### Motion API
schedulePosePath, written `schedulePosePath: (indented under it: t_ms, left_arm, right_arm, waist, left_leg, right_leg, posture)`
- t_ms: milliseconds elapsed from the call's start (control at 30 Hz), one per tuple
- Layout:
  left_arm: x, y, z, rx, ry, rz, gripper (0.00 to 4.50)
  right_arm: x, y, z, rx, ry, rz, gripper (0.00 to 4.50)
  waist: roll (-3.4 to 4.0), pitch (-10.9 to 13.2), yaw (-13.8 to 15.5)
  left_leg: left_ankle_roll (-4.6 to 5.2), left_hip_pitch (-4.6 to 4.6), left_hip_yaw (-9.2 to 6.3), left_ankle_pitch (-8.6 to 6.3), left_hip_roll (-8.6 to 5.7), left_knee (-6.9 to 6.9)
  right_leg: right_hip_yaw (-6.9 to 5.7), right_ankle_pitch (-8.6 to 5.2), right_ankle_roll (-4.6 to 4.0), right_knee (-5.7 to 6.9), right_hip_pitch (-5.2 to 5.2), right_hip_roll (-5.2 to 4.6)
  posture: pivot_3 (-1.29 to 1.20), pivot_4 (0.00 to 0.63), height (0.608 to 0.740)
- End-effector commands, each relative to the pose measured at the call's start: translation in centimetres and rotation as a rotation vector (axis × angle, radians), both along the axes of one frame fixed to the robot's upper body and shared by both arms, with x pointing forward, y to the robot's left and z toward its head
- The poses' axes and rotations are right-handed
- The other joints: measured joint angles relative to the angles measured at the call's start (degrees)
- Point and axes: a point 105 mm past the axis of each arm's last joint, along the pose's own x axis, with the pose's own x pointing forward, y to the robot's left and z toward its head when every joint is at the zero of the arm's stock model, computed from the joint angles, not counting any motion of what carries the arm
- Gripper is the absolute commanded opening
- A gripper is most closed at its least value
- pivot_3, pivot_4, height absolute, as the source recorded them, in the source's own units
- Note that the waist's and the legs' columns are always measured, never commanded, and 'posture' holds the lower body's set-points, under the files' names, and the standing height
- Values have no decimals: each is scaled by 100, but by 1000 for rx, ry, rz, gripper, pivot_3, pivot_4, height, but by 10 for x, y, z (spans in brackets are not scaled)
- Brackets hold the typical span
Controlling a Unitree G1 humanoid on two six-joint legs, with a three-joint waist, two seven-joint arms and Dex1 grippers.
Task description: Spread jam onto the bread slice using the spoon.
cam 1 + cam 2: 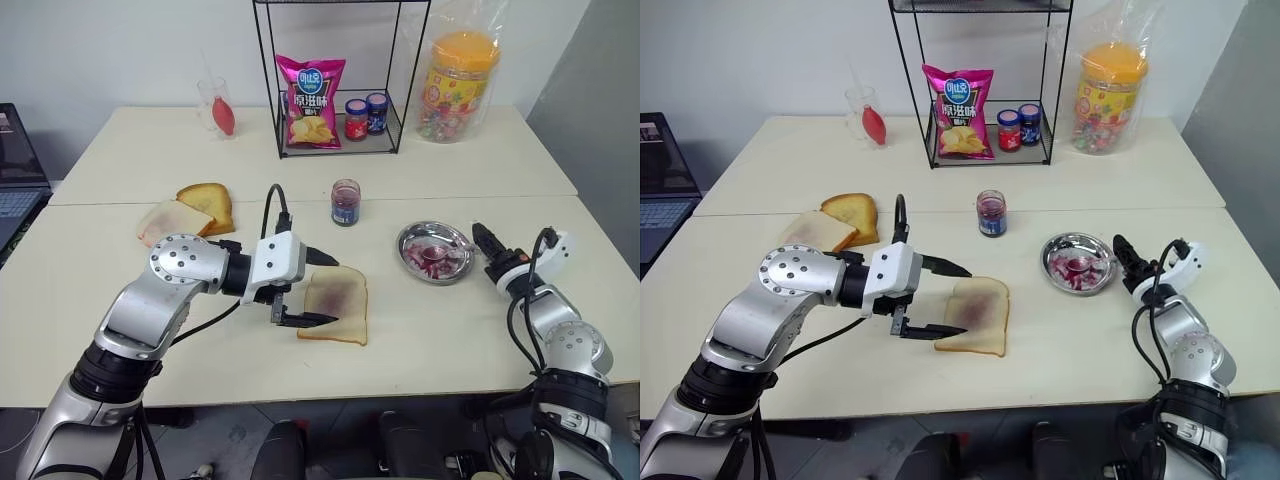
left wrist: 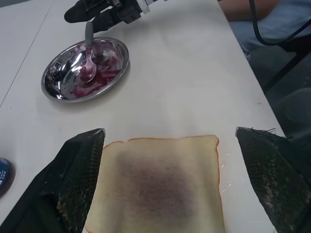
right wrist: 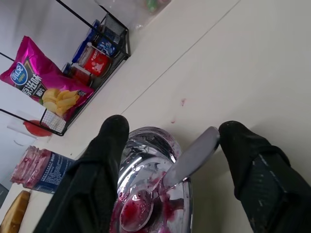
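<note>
Two pale tables (image 1: 470, 330) pushed together fill the scene, backed by a white wall. Along the far side stand a black wire rack (image 1: 340, 75) holding a pink chip bag (image 1: 310, 100) and two small jars, red and dark blue, with blue lids (image 1: 366, 116), a clear tub with an orange lid (image 1: 459, 85) to its right, and a glass with something red in it (image 1: 219, 106) to its left. A laptop (image 1: 18, 175) sits at the left edge.

Near the front, the bread slice (image 1: 336, 305) lies flat, with a purple smear of jam (image 2: 160, 182) across its middle. The left gripper (image 1: 305, 290) straddles the slice's left end, jaws spread wide, one finger (image 2: 73, 179) at each side edge; whether they touch the crust I cannot tell. Nothing is gripped.

To the right, a small steel dish (image 1: 434, 252) smeared with jam holds the spoon (image 3: 167, 187), bowl down in the red, handle slanting up over the rim. The right gripper (image 3: 170, 145) reaches in from the dish's right side, jaws parted; the handle's tip lies against one finger (image 3: 248, 160) while the other stands clear of it, so the spoon is not clamped.

A jam jar (image 1: 345, 202) stands behind the slice, and two more slices, one toasted (image 1: 208, 203) and one pale (image 1: 170, 220), lie to the left.
</note>
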Motion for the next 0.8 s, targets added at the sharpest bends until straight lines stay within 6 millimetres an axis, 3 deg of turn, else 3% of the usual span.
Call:
schedulePosePath:
  t_ms: [33,333,567,800]
  left_arm:
    - [0,-2,3,4,-23,-12,4500]
    - [4,1,1,3,-27,13,4500]
    - [7,3,3,-12,-29,39,4500]
    - [11,8,16,-106,-2,134,4500]
  right_arm:
    - [3,-3,16,17,-57,-12,2308]
    - [1,-7,19,19,-70,-7,108]
    - [-2,-10,26,23,-111,-2,36]
    - [-16,-7,64,-2,-228,18,36]
  waist:
    - [0,0,0]
    - [0,0,-2]
    - [1,0,-2]
    - [5,3,-1]
  left_leg:
    - [0,0,0,0,0,0]
    - [0,0,2,0,0,0]
    - [0,1,3,0,0,0]
    - [0,-9,3,0,1,0]
  right_leg:
    - [0,0,0,1,0,0]
    - [2,1,2,0,0,0]
    - [4,3,5,0,0,0]
    - [4,3,5,-1,-8,0]
  posture:
    - [0,150,740]
    - [0,150,740]
    - [0,150,740]
    - [0,150,740]
